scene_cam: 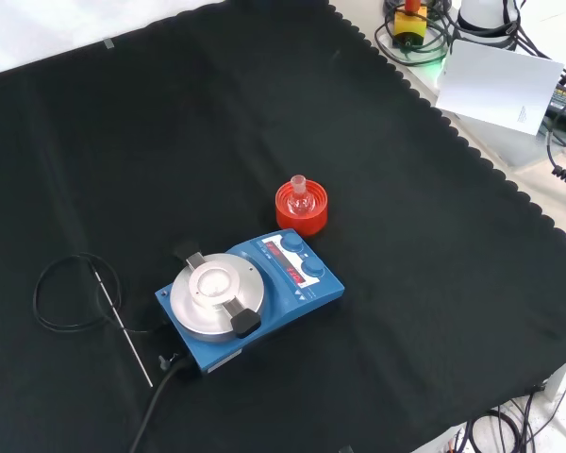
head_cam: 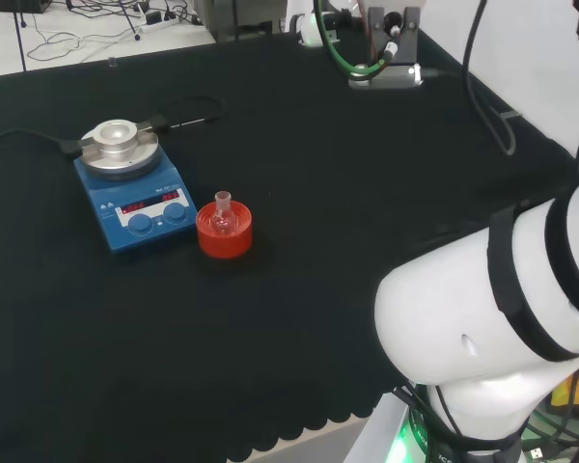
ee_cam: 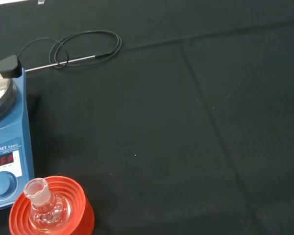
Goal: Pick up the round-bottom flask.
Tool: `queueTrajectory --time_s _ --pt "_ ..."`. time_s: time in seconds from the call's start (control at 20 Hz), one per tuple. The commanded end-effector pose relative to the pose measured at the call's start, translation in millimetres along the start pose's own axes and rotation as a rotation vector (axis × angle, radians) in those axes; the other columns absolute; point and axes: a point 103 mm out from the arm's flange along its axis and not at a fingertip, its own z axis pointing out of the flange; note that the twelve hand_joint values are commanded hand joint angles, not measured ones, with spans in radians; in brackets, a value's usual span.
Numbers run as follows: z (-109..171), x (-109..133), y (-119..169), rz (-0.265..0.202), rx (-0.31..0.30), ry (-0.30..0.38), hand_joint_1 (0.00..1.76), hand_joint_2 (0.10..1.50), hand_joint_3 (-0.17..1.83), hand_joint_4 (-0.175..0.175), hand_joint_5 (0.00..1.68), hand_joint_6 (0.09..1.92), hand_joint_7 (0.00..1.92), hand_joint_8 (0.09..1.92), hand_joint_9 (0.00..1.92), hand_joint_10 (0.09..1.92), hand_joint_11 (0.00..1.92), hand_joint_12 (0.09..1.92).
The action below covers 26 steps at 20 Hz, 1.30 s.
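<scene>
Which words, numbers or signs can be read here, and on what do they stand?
Blue stirrer plate: red lit digits and white lettering on its front panel, cut off or too small to read surely.
White sheet: tiny print, unreadable.
Round-bottom flask and red stand: no text.

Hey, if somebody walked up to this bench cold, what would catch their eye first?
Probably the red ribbed stand near the middle of the black cloth, with a small clear round-bottom flask sitting upright in it. Right beside it is a blue stirrer plate with a round silver top; in the head view it lies to the stand's left. A thin probe on a looped black cable trails from it.
</scene>
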Motion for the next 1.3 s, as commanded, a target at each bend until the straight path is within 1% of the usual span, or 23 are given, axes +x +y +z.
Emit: queueTrajectory --time_s 0.05,0.4,0.65,0.8,0.95,1.05,1.15,1.3 --pt "17.5 5.9 20.8 -0.021 0.0 0.013 0.06 1.32 0.23 -0.009 0.49 0.2 0.17 0.56 0.31 0.63 0.07 1.37" --pt "45.3 6.1 34.6 -0.024 0.036 0.007 0.07 1.32 0.22 -0.011 0.49 0.2 0.17 0.57 0.32 0.63 0.08 1.37" --pt "66.6 12.0 44.2 -0.038 0.053 0.006 0.08 1.32 0.22 -0.012 0.5 0.2 0.18 0.57 0.32 0.63 0.08 1.37" --pt "78.5 15.3 45.0 -0.06 0.044 0.012 0.1 1.31 0.21 -0.013 0.5 0.2 0.18 0.57 0.32 0.64 0.09 1.37" --pt "87.7 19.0 41.4 -0.089 0.006 0.041 0.24 1.27 0.19 -0.015 0.52 0.2 0.2 0.58 0.35 0.64 0.09 1.37" --pt "95.5 22.4 38.2 -0.11 -0.011 0.045 0.41 1.2 0.16 -0.017 0.54 0.21 0.23 0.59 0.38 0.65 0.11 1.37" --pt "105.4 26.2 35.8 -0.128 -0.01 0.042 0.53 1.15 0.14 -0.02 0.55 0.22 0.25 0.6 0.4 0.65 0.12 1.37" --pt "121.5 30.3 33.3 -0.142 0.001 0.045 0.61 1.11 0.14 -0.023 0.57 0.23 0.27 0.61 0.42 0.65 0.13 1.37"
